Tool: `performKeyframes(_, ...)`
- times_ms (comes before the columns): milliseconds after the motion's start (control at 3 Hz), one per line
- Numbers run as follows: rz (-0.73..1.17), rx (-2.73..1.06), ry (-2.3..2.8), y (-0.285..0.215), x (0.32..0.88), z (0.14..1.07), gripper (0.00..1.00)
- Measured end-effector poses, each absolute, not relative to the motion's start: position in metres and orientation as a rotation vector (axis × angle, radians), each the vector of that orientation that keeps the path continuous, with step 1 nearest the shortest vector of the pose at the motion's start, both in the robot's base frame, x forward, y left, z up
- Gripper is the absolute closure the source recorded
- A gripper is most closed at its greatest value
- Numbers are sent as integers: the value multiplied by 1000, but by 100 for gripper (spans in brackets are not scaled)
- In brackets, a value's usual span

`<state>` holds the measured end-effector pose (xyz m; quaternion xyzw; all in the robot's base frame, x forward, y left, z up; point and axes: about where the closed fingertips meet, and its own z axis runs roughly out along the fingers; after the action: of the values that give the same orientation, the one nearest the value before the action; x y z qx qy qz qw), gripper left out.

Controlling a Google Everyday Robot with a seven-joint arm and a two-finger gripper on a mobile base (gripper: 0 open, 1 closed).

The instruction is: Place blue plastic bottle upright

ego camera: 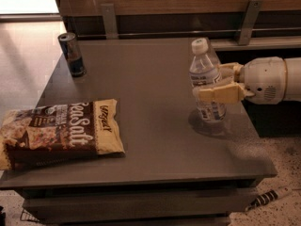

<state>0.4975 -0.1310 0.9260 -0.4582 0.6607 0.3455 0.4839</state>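
Observation:
The blue plastic bottle (pixel 205 75) is clear and ribbed, with a white cap and a dark label. It stands nearly upright at the right side of the grey table (pixel 150 140), with its base on or just above the surface. My gripper (pixel 209 82) reaches in from the right with its cream fingers (pixel 219 94) closed around the bottle's middle. The near finger crosses in front of the label.
A dark blue drink can (pixel 72 54) stands at the table's back left. A Sea Salt snack bag (pixel 56 132) lies flat at the front left. A wooden wall with metal brackets (pixel 109 20) runs behind the table. The table's right edge is close to the bottle.

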Motion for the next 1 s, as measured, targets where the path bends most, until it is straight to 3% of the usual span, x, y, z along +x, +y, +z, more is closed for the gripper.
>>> performKeyframes(1000,936,-1108,1498,-90,475,919,100)
